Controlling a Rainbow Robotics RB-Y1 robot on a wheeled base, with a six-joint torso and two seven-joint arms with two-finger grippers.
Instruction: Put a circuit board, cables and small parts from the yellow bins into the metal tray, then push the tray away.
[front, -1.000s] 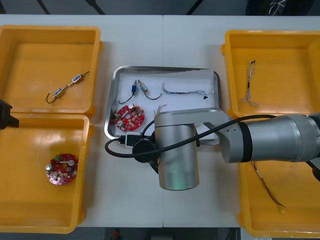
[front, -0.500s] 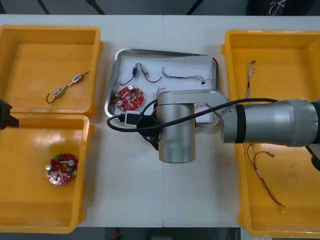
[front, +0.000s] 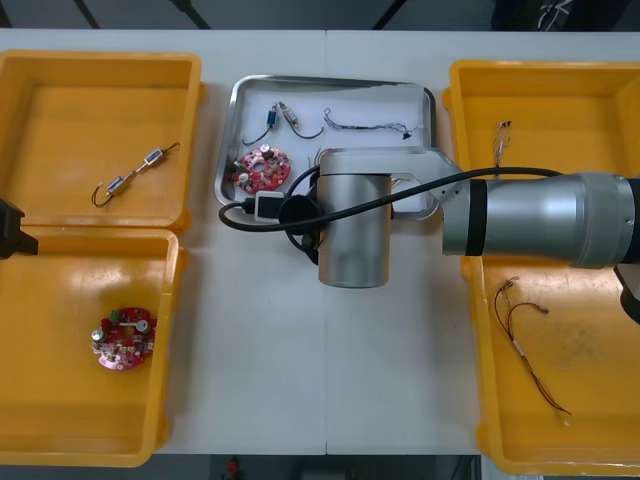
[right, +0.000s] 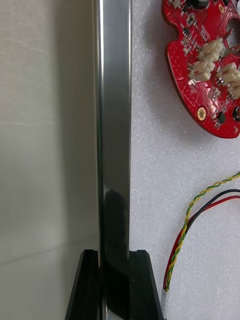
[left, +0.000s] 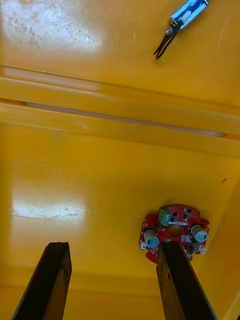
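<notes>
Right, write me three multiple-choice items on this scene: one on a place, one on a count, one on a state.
1. Where does the right gripper grip? A) a cable B) the rim of the tray C) a right bin
2. How many red circuit boards show in the front view? A) one B) two C) three
3. The fingers of the left gripper are: A) shut on a cable B) shut on a board C) open
Answers: 1 B, its fingers stand either side of the rim; 2 B, one in the tray, one in the near-left bin; 3 C, they stand apart above that bin, holding nothing.
</notes>
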